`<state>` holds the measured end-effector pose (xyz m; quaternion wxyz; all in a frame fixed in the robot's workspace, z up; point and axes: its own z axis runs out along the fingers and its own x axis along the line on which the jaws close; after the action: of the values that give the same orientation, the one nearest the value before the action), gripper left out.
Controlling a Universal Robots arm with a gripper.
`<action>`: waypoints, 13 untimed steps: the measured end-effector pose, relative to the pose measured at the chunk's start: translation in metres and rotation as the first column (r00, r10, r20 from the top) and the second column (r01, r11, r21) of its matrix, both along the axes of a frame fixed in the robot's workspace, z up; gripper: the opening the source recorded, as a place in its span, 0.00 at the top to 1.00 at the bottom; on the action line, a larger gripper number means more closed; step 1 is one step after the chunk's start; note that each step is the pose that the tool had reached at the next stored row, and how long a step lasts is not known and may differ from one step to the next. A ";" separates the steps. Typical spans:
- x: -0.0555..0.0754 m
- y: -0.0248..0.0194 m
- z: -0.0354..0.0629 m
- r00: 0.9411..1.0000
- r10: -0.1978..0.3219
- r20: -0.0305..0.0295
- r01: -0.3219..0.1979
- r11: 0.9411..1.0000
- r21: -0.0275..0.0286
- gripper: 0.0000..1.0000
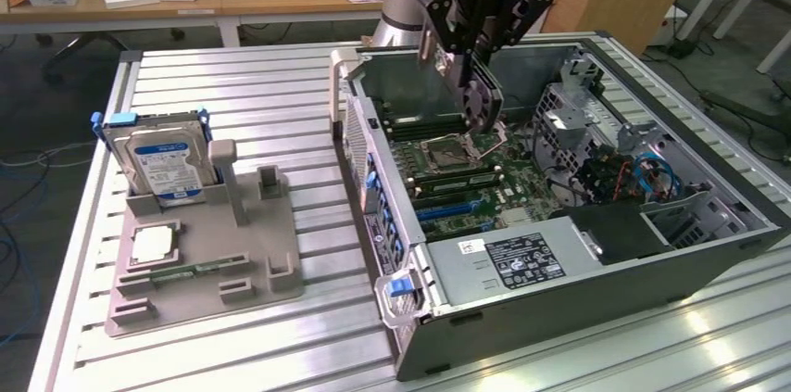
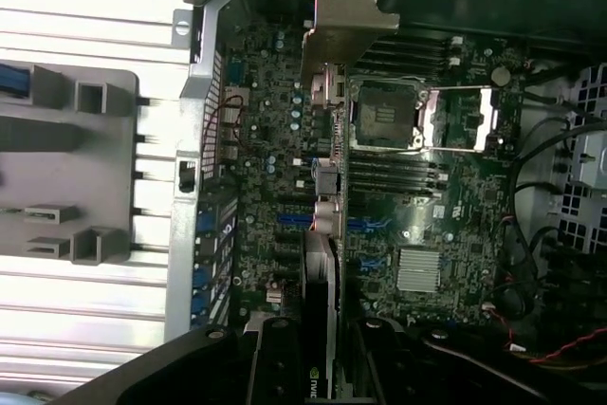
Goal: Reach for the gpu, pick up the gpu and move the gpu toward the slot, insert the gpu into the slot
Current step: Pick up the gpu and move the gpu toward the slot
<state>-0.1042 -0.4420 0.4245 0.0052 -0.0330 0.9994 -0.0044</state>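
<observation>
Metal-bracketed gpu (image 2: 322,272) hangs edge-on, clamped between the fingers of the gripper (image 1: 477,63), above the motherboard (image 2: 446,206) inside the open case (image 1: 692,253) and clear of the blue slot (image 1: 447,211). Judged best practice: keep the card upright with its lower edge parallel to the slot, so the contacts meet it squarely.

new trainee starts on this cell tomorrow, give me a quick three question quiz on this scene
1. What is the gripper holding?
2. True or false: the hard drive stands upright in the grey fixture, outside the case.
3. Where is the gpu? A) lying on the table B) held above the motherboard inside the open case C) resting on the grey fixture

Key: 1. the gpu; 2. true; 3. B
</observation>
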 end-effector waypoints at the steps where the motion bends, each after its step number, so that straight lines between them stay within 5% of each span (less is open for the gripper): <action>1: 0.001 0.0000 0.0000 1.000 0.000 0.000 0.000 1.000 0.000 0.74; 13: 0.010 0.0001 -0.0001 1.000 -0.006 0.000 0.006 1.000 0.000 0.74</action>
<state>-0.0943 -0.4419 0.4244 0.0053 -0.0302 0.9995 -0.0043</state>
